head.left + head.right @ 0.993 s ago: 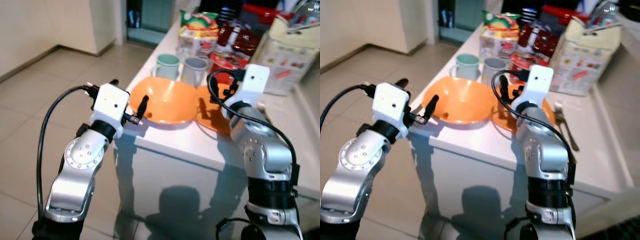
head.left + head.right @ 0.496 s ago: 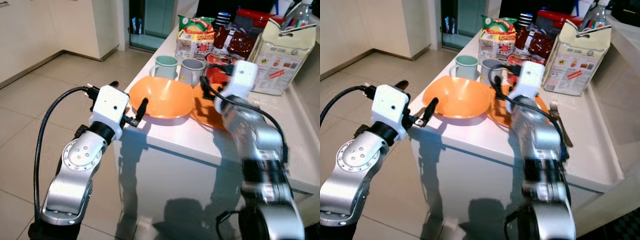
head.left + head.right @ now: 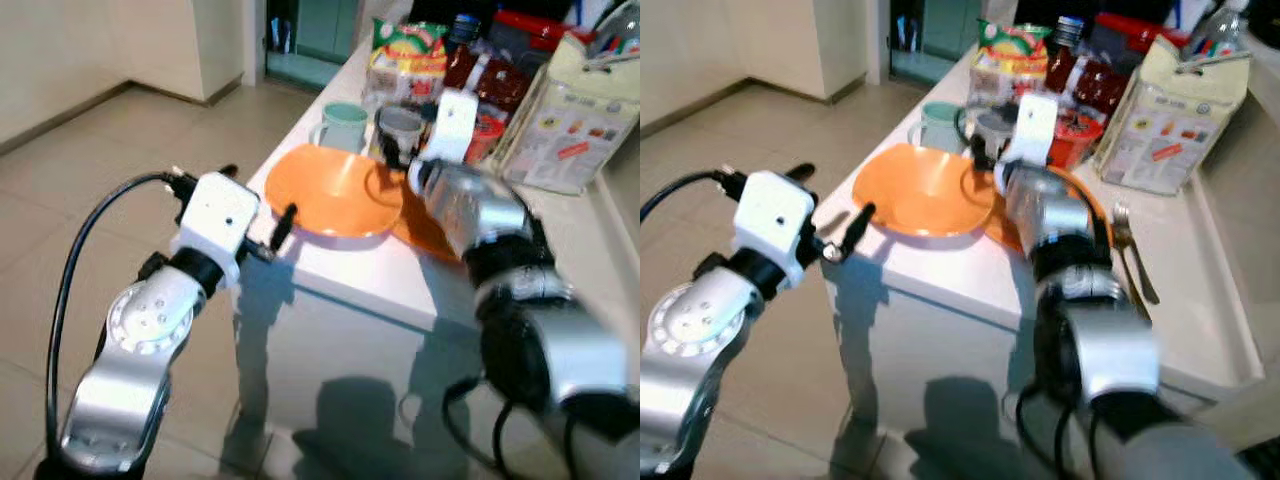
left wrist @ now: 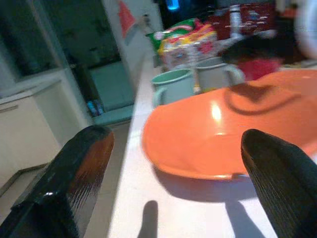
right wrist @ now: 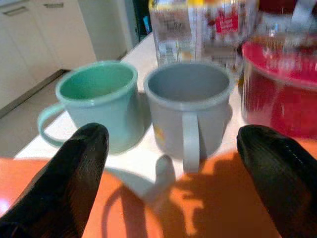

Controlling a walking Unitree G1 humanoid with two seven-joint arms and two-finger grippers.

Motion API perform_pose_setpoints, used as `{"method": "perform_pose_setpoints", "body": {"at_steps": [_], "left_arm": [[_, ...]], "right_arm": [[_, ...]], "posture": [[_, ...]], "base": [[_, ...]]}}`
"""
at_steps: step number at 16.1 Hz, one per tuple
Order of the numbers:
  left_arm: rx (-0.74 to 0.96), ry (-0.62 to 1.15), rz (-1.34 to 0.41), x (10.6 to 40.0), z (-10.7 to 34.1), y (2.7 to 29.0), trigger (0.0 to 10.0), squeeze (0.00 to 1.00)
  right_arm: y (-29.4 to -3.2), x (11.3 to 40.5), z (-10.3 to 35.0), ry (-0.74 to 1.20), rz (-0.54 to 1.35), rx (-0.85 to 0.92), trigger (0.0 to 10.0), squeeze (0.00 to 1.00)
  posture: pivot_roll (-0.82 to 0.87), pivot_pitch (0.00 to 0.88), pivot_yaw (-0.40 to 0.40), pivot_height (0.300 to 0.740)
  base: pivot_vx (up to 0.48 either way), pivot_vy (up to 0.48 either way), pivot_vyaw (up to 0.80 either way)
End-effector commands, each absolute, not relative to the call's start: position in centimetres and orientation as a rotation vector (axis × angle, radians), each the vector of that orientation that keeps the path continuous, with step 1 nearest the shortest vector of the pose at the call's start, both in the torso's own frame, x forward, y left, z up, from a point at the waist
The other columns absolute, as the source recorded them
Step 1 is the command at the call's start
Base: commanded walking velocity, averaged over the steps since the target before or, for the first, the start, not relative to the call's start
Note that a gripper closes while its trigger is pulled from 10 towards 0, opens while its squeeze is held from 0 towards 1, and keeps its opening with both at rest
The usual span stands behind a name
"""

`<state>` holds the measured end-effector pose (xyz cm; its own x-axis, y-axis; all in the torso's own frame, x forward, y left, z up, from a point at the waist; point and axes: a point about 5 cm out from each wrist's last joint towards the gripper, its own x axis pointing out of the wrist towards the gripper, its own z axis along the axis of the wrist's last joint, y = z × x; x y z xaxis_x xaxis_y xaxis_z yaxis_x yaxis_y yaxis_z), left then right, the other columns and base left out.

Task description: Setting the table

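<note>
Reaching right end effector (image 5: 168,163) spread before grey mug (image 5: 187,108).

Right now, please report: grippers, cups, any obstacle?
Right gripper open, over the orange bowl, facing grey mug. Left gripper open at table edge, empty. Green mug beside the grey one; red container close on the other side.

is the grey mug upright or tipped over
Upright. The grey mug stands on its base beside the green mug, open mouth up, handle vertical.

The right arm (image 3: 520,290) is blurred and hides much of the orange plate (image 3: 1095,215) beside the bowl (image 3: 335,190).
</note>
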<state>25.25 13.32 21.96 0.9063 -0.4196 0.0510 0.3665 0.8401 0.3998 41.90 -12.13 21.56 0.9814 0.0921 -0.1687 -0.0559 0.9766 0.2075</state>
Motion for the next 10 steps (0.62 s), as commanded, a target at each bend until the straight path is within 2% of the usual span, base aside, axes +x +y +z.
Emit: {"method": "perform_pose_setpoints", "body": {"at_steps": [1,10], "left_arm": [[0.394,-0.14,-0.475,24.5,22.3,12.5,10.0,0.0],[0.413,-0.129,-0.499,23.2,25.9,13.4,10.0,0.0]], "right_arm": [[-12.7,42.1,21.9,0.168,0.053,0.193,10.0,0.0],[-15.1,42.6,23.1,0.145,-0.046,0.159,10.0,0.0]], "posture": [[0.22,0.0,-0.136,0.74],[0.29,0.005,-0.095,0.74]], "base": [[0.0,0.0,0.0],[0.0,0.0,0.0]]}}
